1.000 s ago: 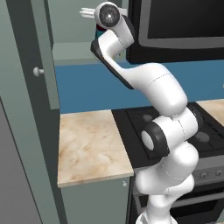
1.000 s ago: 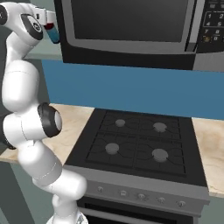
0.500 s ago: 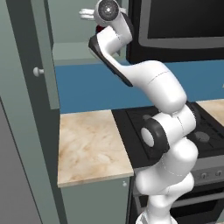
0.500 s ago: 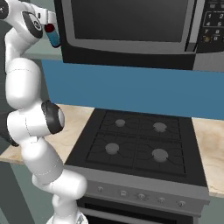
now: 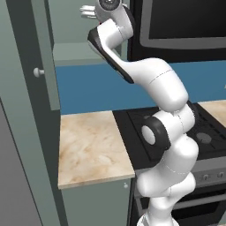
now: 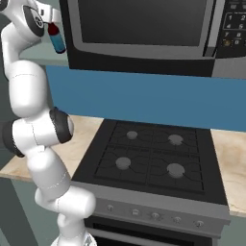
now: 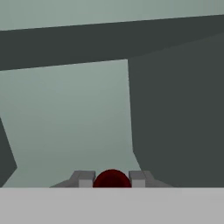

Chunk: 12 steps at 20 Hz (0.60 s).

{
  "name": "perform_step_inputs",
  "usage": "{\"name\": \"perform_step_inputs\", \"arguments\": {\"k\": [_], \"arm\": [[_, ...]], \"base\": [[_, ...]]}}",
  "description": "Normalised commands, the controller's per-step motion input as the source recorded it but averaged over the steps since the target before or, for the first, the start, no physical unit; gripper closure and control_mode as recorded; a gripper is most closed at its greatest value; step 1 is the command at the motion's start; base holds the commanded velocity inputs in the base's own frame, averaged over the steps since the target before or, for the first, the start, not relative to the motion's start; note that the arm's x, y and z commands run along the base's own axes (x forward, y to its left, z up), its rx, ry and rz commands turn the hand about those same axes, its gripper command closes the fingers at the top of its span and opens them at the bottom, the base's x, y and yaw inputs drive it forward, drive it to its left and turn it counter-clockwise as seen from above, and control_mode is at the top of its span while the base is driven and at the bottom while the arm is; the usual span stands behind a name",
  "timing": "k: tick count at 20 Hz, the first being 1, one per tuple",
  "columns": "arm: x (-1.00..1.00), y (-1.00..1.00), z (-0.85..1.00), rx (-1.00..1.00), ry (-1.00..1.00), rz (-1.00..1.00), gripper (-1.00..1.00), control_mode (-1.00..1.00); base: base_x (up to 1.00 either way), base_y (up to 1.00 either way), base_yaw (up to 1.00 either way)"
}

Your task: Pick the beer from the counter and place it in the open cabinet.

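Gripper [image 6: 51, 23] sits at the upper left of the right base view, clamped on the beer [image 6: 56, 37], which hangs below it, cap up and label showing. In the hand view I see the red cap [image 7: 112, 179] pinched between the two grey fingers [image 7: 83, 179] at bottom centre, so I judge the grip sound. Beyond the cap lies the pale inside of the cabinet [image 7: 65, 118], with a darker wall on the right of that frame. In the left base view the hand is at top centre, over the shelf [image 5: 79, 53], with the door [image 5: 42, 66] swung open at the left. The counter [image 5: 90, 148] lies well below, bare. To place it well, I would carry the bottle further in, keep it upright, lower it until its base meets the shelf, and only then release; I cannot tell how high the base sits above the shelf.
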Motion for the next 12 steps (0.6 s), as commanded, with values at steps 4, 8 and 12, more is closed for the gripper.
{"name": "perform_step_inputs", "arguments": {"k": [4,8,12], "arm": [[0.0,0.0,-0.04,-0.01,0.0,0.0,1.0,-1.0],[0.05,0.0,-0.21,-0.03,0.0,0.0,1.0,-1.0],[0.07,0.0,-0.04,0.0,0.0,0.0,1.0,-1.0]], "base": [[0.0,0.0,0.0],[0.0,0.0,0.0],[0.0,0.0,0.0]]}}
